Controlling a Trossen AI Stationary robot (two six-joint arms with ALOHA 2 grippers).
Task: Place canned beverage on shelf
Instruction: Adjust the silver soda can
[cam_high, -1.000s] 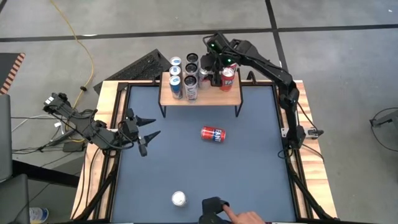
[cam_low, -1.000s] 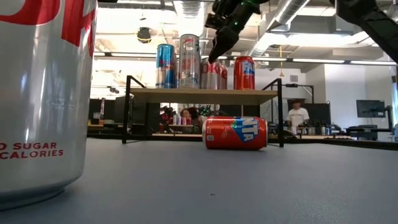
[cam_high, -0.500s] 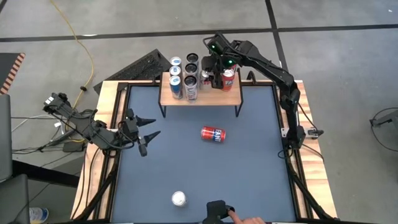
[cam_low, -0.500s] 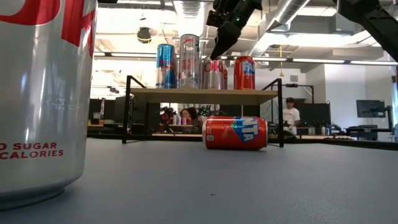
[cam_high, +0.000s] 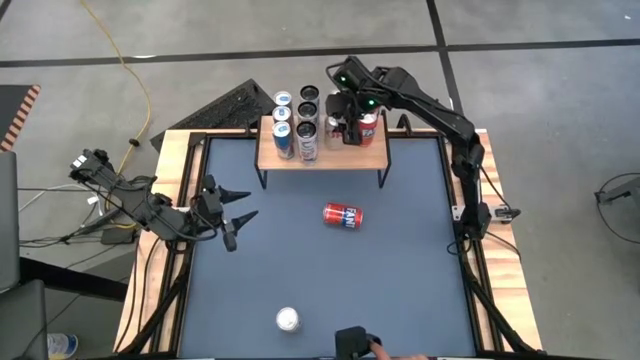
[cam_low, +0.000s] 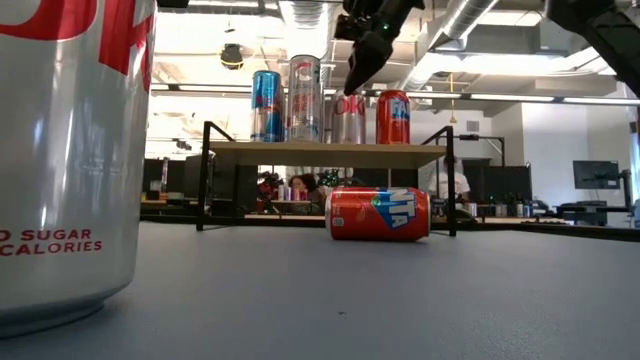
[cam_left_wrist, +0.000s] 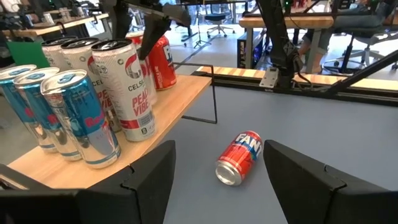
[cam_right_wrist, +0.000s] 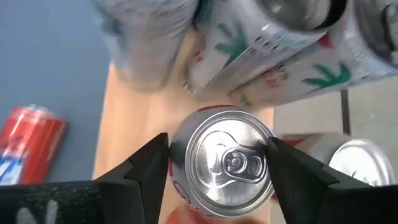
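Spread astride an upright silver-topped can (cam_right_wrist: 229, 163) on the shelf (cam_high: 322, 157), right gripper (cam_high: 350, 128); left gripper (cam_high: 236, 216) spread, idle at table's left edge.

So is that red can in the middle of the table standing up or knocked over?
Knocked over. The red can lies on its side on the table, its round end facing sideways in the low view, in front of the shelf.
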